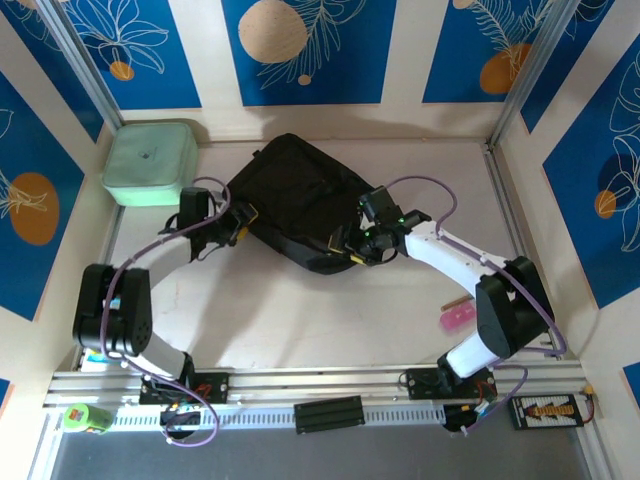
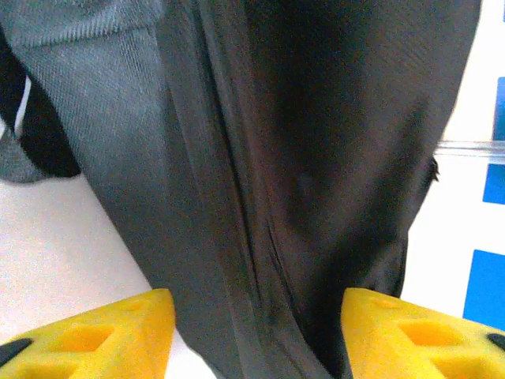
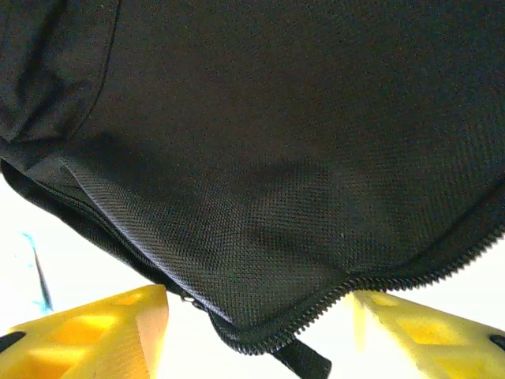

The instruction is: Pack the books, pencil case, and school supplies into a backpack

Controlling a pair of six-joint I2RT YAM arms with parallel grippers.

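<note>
White tabletop (image 1: 300, 320), matte, bright even light, soft shadows only. Back wall (image 1: 205, 60) at 12 o'clock: cream, with blue panels (image 1: 300, 50) bearing pale leaf outlines and orange-tan discs. Left wall (image 1: 30, 200) at 9 o'clock, right wall (image 1: 600, 200) at 3 o'clock: same cream-and-blue pattern. Aluminium post (image 1: 78, 68) in 11 o'clock corner, second post (image 1: 533, 70) in 1 o'clock corner. Slotted aluminium rail (image 1: 300, 380) along table edge at 6 o'clock. Grey strip (image 1: 300, 460) just beyond rail, at frame bottom.
</note>
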